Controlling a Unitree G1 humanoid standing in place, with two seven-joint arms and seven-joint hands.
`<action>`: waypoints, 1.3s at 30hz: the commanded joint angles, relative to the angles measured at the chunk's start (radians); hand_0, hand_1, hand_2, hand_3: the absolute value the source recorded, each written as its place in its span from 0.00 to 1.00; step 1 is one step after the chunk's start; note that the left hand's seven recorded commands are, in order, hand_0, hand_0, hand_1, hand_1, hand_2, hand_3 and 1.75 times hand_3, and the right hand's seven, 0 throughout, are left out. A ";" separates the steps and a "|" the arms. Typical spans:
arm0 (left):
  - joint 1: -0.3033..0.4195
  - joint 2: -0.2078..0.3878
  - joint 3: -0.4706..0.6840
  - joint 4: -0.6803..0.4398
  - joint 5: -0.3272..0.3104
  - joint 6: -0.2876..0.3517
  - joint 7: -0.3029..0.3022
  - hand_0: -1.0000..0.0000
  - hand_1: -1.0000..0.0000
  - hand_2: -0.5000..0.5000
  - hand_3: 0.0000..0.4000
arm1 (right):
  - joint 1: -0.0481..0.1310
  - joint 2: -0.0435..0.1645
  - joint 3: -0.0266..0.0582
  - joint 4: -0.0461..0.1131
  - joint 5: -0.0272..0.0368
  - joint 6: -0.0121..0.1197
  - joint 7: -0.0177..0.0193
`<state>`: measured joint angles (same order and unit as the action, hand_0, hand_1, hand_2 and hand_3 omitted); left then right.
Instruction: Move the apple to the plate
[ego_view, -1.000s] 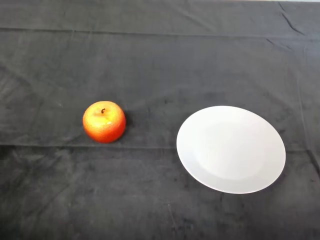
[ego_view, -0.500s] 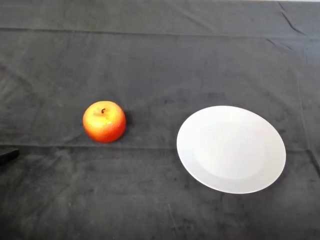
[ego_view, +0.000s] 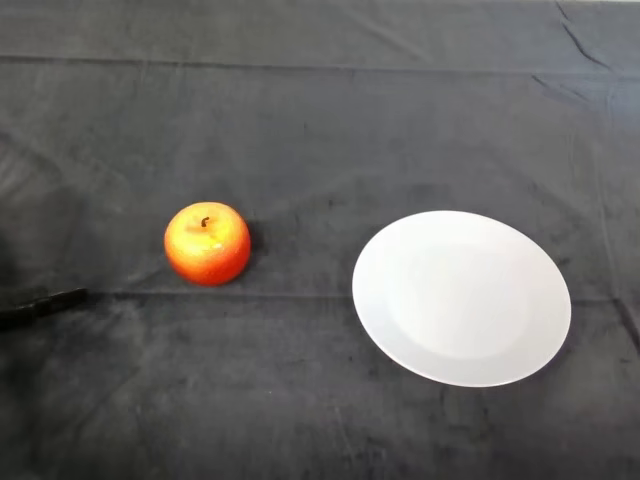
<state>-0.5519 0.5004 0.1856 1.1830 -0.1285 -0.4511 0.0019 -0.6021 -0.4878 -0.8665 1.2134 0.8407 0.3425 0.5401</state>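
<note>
Left of the plate (ego_view: 461, 297), well apart, the apple (ego_view: 207, 243) sits stem-up: firm, smooth, likely to roll, best gripped round its sides. Hand (ego_view: 40, 302) barely shows; whether it is open, I cannot tell.

So the only real difference is the left hand (ego_view: 40, 301) creeping in from the left edge. A second ago there's no sign of it, half a second ago just a dark tip pokes in low at the edge, and now a thin black sliver of it reaches further across the cloth (ego_view: 320, 120) toward the apple (ego_view: 207, 243), though it's nowhere near touching.
</note>
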 joint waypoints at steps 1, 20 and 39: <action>-0.044 -0.008 -0.026 -0.047 0.028 -0.027 -0.011 1.00 1.00 0.50 0.00 | 0.004 -0.008 -0.0118 -0.008 -0.0019 -0.004 -0.0059; -0.102 -0.070 -0.116 -0.044 0.118 -0.002 -0.050 1.00 1.00 0.50 0.00 | 0.005 -0.008 -0.0115 -0.009 -0.0016 -0.004 -0.0067; -0.154 -0.135 -0.210 -0.044 0.201 0.016 -0.089 1.00 1.00 0.50 0.00 | 0.005 -0.008 -0.0113 -0.010 -0.0012 -0.004 -0.0071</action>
<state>-0.6523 0.3618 0.0038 1.1816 0.0512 -0.4447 -0.0781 -0.6021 -0.4877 -0.8664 1.2134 0.8407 0.3425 0.5400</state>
